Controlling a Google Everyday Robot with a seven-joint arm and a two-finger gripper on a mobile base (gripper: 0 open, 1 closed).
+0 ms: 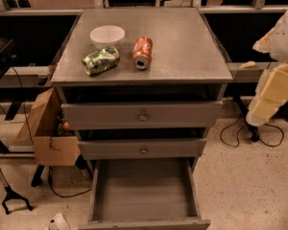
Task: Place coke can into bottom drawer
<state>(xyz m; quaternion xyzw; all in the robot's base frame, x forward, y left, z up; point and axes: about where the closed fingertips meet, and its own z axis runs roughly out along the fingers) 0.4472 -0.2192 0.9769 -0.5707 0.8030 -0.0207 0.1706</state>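
Entry, camera view. You have the coke can [142, 52] lying on its side on the grey worktop [192, 51], left of centre, with its silver top turned toward the camera. It is not in any drawer.

Just to its left lies a dented green and silver can [101, 60], also on its side, near the coke can but apart from it. A white bowl [107, 35] stands upright behind the green can.

The bottom drawer [143, 195] is pulled out toward the camera, its flat grey floor showing. Above it are the top drawer [142, 115] and the middle drawer [143, 149], each with one small knob at its centre.

Your tool [266, 104] hangs at the right edge, off the side of the cabinet and well apart from the coke can. It is released; it grasps nothing visible.

A cardboard box [48, 133] sits on the floor left of the cabinet.
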